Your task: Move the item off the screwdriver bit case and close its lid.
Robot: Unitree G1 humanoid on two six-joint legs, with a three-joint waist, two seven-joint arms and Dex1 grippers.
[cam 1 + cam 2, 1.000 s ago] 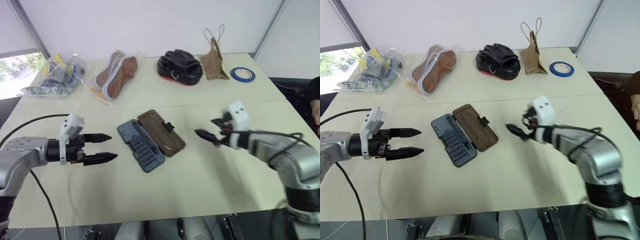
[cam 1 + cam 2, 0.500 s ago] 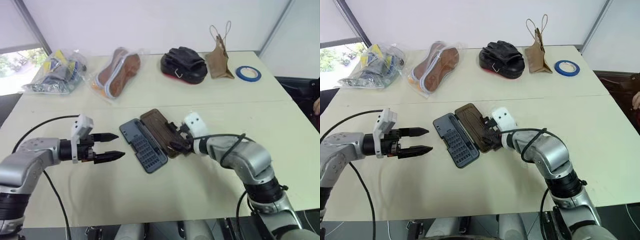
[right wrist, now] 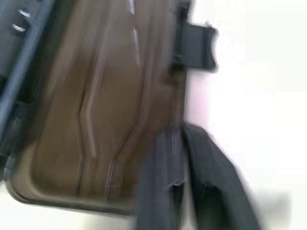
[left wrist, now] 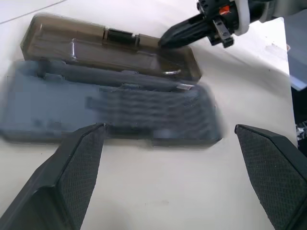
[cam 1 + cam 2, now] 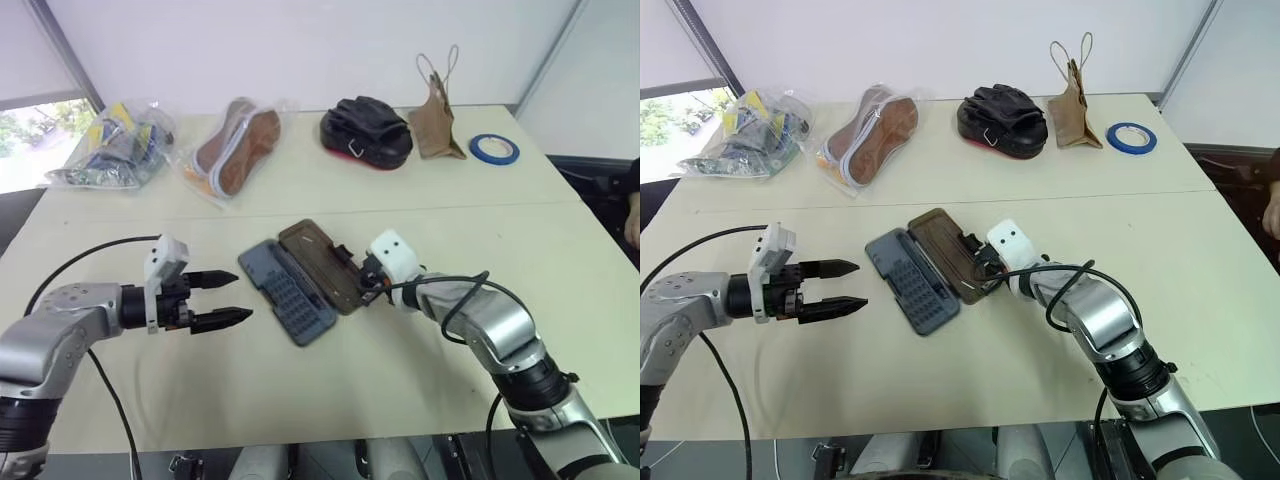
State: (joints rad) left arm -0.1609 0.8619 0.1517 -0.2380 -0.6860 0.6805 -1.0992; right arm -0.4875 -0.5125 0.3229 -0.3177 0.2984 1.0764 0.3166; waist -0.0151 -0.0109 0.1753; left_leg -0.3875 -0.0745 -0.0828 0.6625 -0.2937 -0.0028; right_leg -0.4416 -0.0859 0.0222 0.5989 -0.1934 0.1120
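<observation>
Since the case (image 5: 291, 297) lies flat open with nothing on it, the right pincer (image 5: 363, 284) has its fingers pinched together right at the outer edge of the brown lid (image 5: 320, 262), probably to flip it. The left pincer (image 5: 243, 297), spread wide, hovers just beside the case, likely to brace it.

The case (image 5: 303, 281) lies open in the middle of the table (image 5: 380, 380), its lid (image 5: 320, 264) on the right. The left gripper (image 5: 243, 297) sits to its left, the right gripper (image 5: 360, 284) at the lid's right edge.
</observation>
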